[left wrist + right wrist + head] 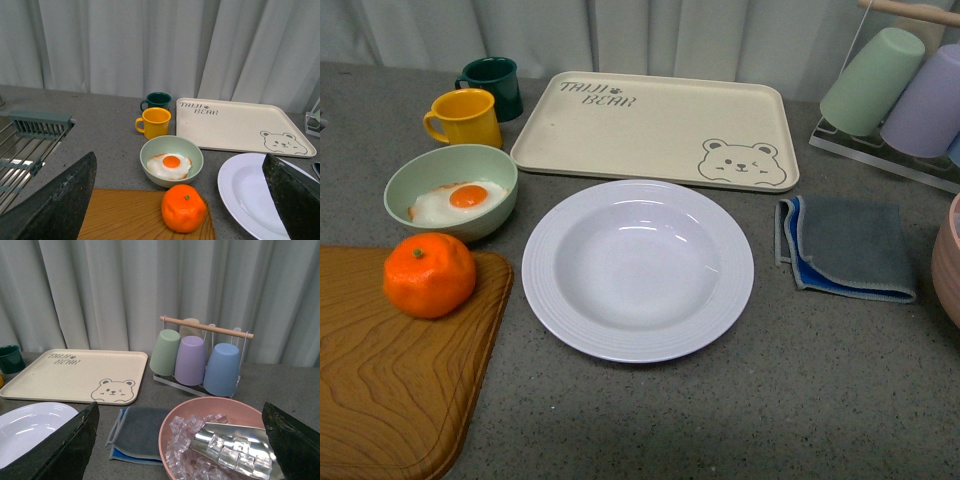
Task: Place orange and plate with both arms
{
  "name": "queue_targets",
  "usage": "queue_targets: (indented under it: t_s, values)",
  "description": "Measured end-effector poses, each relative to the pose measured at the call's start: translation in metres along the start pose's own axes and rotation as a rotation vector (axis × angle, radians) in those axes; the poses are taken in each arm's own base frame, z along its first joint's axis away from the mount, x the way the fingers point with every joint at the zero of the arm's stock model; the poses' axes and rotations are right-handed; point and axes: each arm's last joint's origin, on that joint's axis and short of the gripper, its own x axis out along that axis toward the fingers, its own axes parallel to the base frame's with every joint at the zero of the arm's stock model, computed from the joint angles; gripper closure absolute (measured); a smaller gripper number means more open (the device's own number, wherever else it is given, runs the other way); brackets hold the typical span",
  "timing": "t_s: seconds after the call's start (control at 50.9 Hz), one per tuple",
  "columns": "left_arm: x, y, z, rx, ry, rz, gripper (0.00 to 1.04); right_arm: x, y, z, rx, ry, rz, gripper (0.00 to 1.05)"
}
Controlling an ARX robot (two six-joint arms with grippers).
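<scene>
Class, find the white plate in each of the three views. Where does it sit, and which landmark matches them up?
Front view: the plate lies mid-picture, just in front of the bear tray.
Left wrist view: plate cut off at the edge, beside the orange, before the bear tray.
Right wrist view: part of the plate shows beside the grey cloth.
Shared landmark: the bear tray.

Egg bowl before yellow mug; bear tray beside.

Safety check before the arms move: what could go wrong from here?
The orange sits near the corner of the wooden board, close to the green bowl; a nudge could roll it off or bump the bowl. The plate lies flat on the counter, so its rim may be hard to grasp.
</scene>
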Motion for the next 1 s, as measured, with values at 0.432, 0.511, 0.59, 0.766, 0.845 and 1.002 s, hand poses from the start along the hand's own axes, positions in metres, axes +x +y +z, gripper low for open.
queue_targets:
  t_s: [0.432, 0.511, 0.59, 0.766, 0.845, 1.002]
  values:
    - [0.0000, 0.0000, 0.0000, 0.000, 0.000, 0.000, 0.07, 0.0000, 0.0000, 0.0000, 0.000, 0.000, 0.000, 0.09]
    - [0.0000, 0.0000, 0.0000, 0.000, 0.000, 0.000, 0.07, 0.0000, 0.0000, 0.0000, 0.000, 0.000, 0.000, 0.09]
    - [0.0000, 0.0000, 0.0000, 0.000, 0.000, 0.000, 0.07, 0.0000, 0.0000, 0.0000, 0.000, 0.000, 0.000, 0.09]
    - [0.0000, 0.0000, 0.0000, 0.000, 0.000, 0.000, 0.07, 0.0000, 0.0000, 0.0000, 0.000, 0.000, 0.000, 0.09]
    - [0.0000, 0.0000, 0.0000, 0.000, 0.000, 0.000, 0.07, 0.0000, 0.0000, 0.0000, 0.000, 0.000, 0.000, 0.09]
    - [0.0000, 0.0000, 0.0000, 0.000, 0.000, 0.000, 0.07, 0.0000, 0.0000, 0.0000, 0.000, 0.000, 0.000, 0.09]
